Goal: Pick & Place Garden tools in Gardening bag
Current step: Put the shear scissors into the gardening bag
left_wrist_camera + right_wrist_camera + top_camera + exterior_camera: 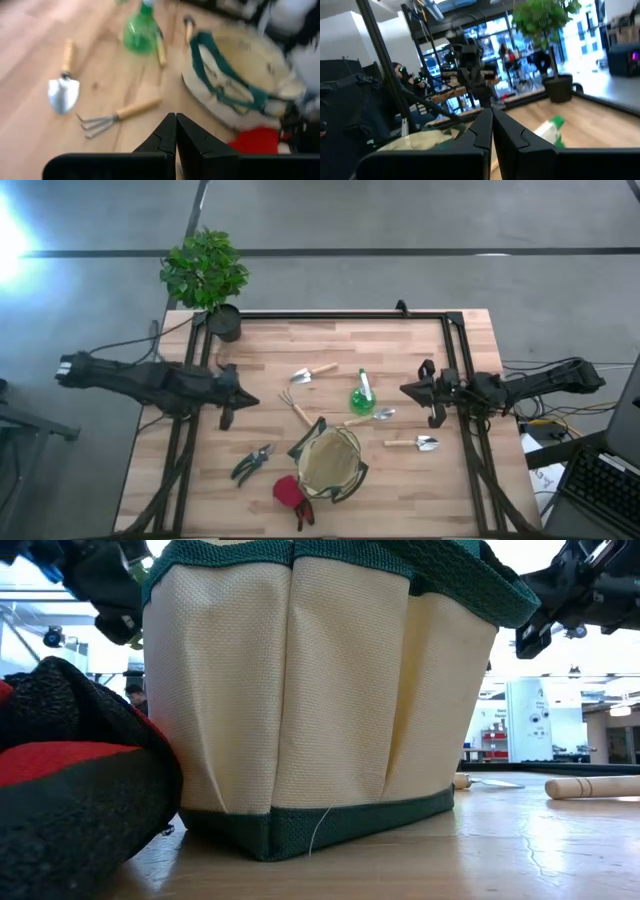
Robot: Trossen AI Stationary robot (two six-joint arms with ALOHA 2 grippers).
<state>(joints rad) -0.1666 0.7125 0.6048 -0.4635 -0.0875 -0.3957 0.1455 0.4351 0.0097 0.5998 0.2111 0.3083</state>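
Note:
The tan gardening bag (328,463) with green trim stands upright at the table's near middle, and fills the low view (310,690). A red glove (290,492) lies against its left side. Around it lie pruning shears (252,463), a wooden-handled rake (117,114), three trowels (313,373) (370,417) (413,443) and a green spray bottle (362,395). My left gripper (176,125) hangs shut above the table's left part, left of the rake, holding nothing. My right gripper (492,117) is shut and empty above the right part, right of the bottle.
A leafy potted plant (205,270) in a black pot (225,323) stands at the far left corner. A dark frame rail (330,314) runs along the far edge and down both sides. Bare wood (420,500) shows at the near right.

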